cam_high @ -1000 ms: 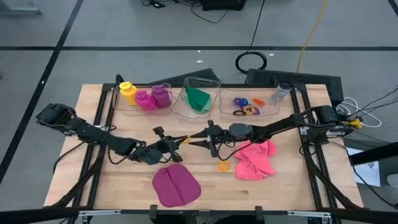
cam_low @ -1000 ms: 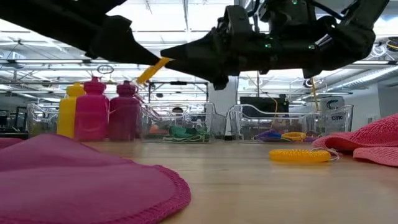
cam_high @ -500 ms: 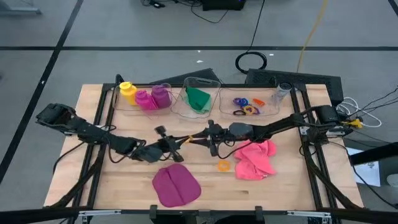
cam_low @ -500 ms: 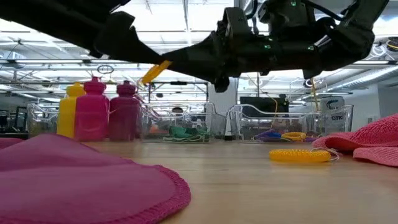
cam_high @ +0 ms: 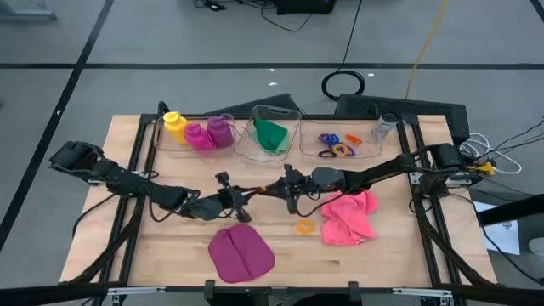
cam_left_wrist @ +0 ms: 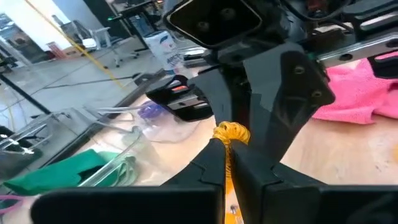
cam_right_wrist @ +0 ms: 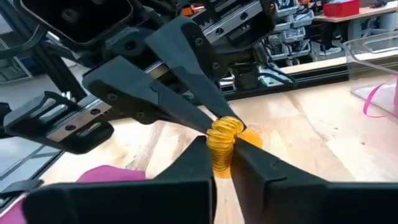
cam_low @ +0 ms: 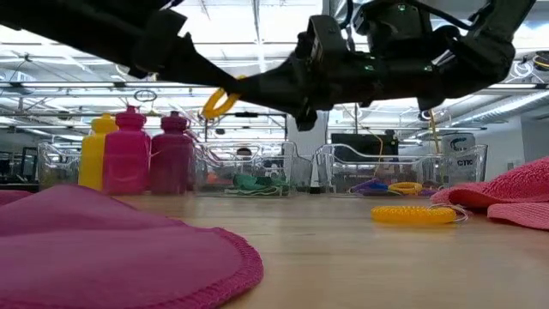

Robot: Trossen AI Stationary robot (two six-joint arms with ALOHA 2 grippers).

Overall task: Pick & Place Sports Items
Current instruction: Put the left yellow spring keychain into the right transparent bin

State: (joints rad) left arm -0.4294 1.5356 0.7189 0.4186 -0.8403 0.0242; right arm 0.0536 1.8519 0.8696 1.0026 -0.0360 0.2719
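A small yellow coil ring (cam_high: 257,191) hangs in mid-air over the table's middle, shut in by both grippers. My left gripper (cam_high: 247,195) reaches in from the table's left, my right gripper (cam_high: 270,189) from the right, so their fingertips meet at the ring (cam_low: 220,103). A second yellow ring (cam_high: 305,226) lies flat on the table. The pink cloth (cam_high: 348,217) lies crumpled to its right, and the magenta cloth (cam_high: 240,253) lies spread near the front edge. My left gripper pinches one side of the yellow ring's coil (cam_left_wrist: 227,138) between its two fingers, which come in about level from the table's left. The ring is lifted clear of the table. My right gripper pinches the ring's opposite side (cam_right_wrist: 220,148) between its two fingers, level from the table's right.
Three clear bins stand along the far edge: one with yellow, magenta and purple bottles (cam_high: 197,132), one with a green cloth (cam_high: 270,134), one with several small rings (cam_high: 338,144). Bare wood lies at the front left and front right.
My right gripper has shut on the yellow ring that my left gripper holds. The ring has turned in the hold: it first showed as a slanted bar in the low view, and its loop shows now. My left gripper has moved a little to the right, and my right arm has stayed about in place.
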